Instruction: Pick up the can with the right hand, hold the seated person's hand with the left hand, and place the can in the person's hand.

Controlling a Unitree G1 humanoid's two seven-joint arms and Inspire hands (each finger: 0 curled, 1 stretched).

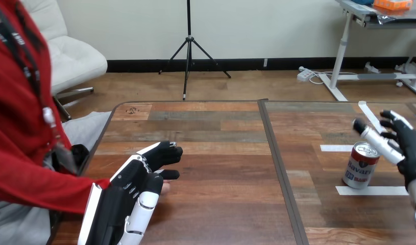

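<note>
The can (360, 167) stands on the right side of the surface (221, 204). The right hand (411, 147) is spread wide just beside it. At the near left, the left hand (121, 201) lies over the person's hand (166, 188). I cannot tell if it grips.

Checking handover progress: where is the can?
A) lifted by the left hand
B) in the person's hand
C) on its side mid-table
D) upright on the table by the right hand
D: the can stands upright on the table, right hand open beside it.
</note>
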